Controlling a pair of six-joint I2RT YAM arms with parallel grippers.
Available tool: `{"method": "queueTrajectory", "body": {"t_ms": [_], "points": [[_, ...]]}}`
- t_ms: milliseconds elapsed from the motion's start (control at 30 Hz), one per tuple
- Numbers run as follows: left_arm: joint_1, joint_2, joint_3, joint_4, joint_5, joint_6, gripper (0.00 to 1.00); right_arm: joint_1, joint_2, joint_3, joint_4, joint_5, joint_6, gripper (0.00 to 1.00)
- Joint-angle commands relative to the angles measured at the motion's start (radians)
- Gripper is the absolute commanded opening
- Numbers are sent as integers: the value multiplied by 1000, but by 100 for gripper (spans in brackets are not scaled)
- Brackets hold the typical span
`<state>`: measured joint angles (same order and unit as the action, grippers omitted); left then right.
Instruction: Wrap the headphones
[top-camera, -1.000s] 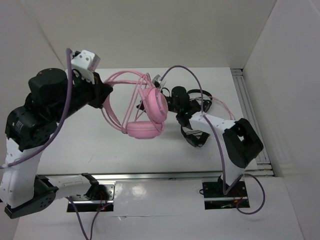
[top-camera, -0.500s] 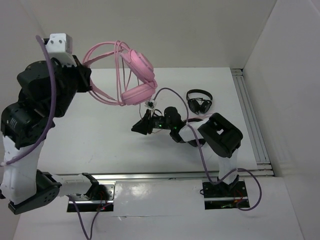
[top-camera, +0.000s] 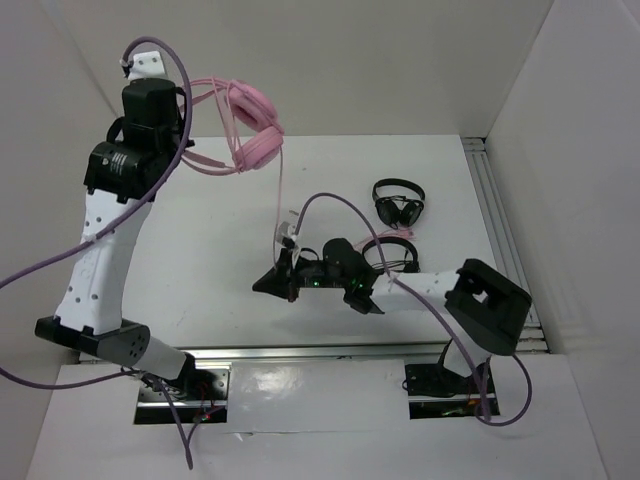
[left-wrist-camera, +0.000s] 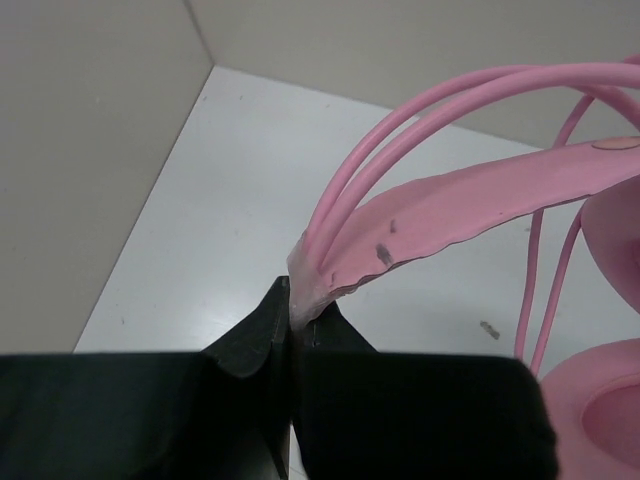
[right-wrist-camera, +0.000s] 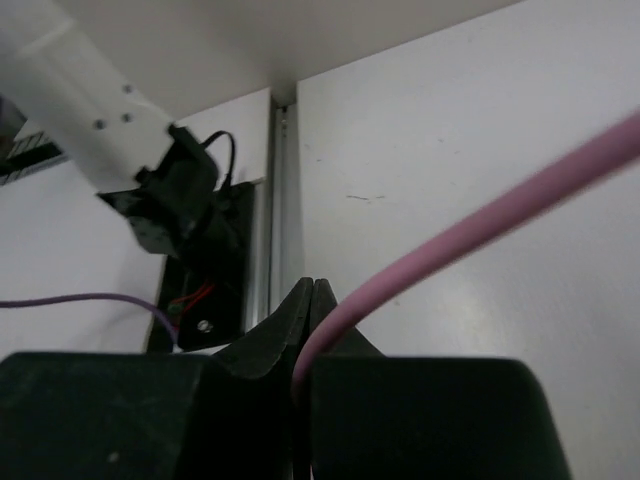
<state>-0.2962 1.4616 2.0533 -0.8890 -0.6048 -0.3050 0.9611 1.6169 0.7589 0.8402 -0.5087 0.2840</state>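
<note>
The pink headphones (top-camera: 250, 130) hang high over the table's far left. My left gripper (left-wrist-camera: 298, 305) is shut on the end of their flat pink headband strap (left-wrist-camera: 450, 200), and the thin wire hoops arch above it. Two padded earcups show at the right edge of the left wrist view. The thin pink cable (top-camera: 281, 200) drops from the earcups down to my right gripper (top-camera: 262, 284), low over the table's middle. In the right wrist view that gripper (right-wrist-camera: 312, 295) is shut on the cable (right-wrist-camera: 480, 225), which runs up and to the right.
Two small black headsets lie on the table: one (top-camera: 398, 205) at the back right, the other (top-camera: 392, 256) partly under my right arm. A metal rail (top-camera: 300, 352) runs along the near edge. White walls stand on both sides.
My left arm has swung the headphones back to the far left. My right gripper has moved toward the near middle and shut on the cable, which now hangs straight.
</note>
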Motion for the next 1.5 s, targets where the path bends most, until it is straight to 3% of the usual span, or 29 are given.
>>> {"method": "queueTrajectory", "body": {"t_ms": [0, 200, 333, 433, 600, 667, 733, 900, 1000, 1133, 1167, 1333, 1467], "points": [[60, -3, -47, 114, 54, -121, 0, 70, -98, 26, -188, 64, -130, 0], [236, -52, -272, 211, 456, -187, 0, 102, -149, 66, -348, 142, -180, 0], [313, -67, -271, 220, 617, -235, 0, 35, -131, 33, -346, 108, -170, 0], [382, -29, -188, 184, 863, -256, 0, 25, -107, 0, -302, 133, -170, 0], [476, 9, -214, 226, 1337, -302, 0, -82, -135, -44, -265, 202, -170, 0], [488, -9, -245, 274, 1405, -344, 0, -169, -146, -44, -279, 202, -170, 0], [517, -59, -320, 373, 1471, -438, 0, -250, -131, -14, -303, 100, -170, 0], [539, -101, -351, 478, 1492, -575, 0, -216, -60, 28, -345, 15, -181, 0], [539, -92, -315, 478, 1473, -606, 0, -184, -48, 17, -282, 6, -163, 0], [539, -118, -317, 478, 1320, -631, 0, -116, 23, 45, -292, -57, -149, 0], [539, -118, -317, 478, 1219, -631, 0, -96, 35, 77, -335, -57, -173, 0], [528, -28, -159, 260, 923, -471, 0, 31, 8, 86, -377, -2, -193, 0], [499, 28, -185, 240, 737, -439, 0, 128, -2, 112, -455, 16, -215, 0]]}}
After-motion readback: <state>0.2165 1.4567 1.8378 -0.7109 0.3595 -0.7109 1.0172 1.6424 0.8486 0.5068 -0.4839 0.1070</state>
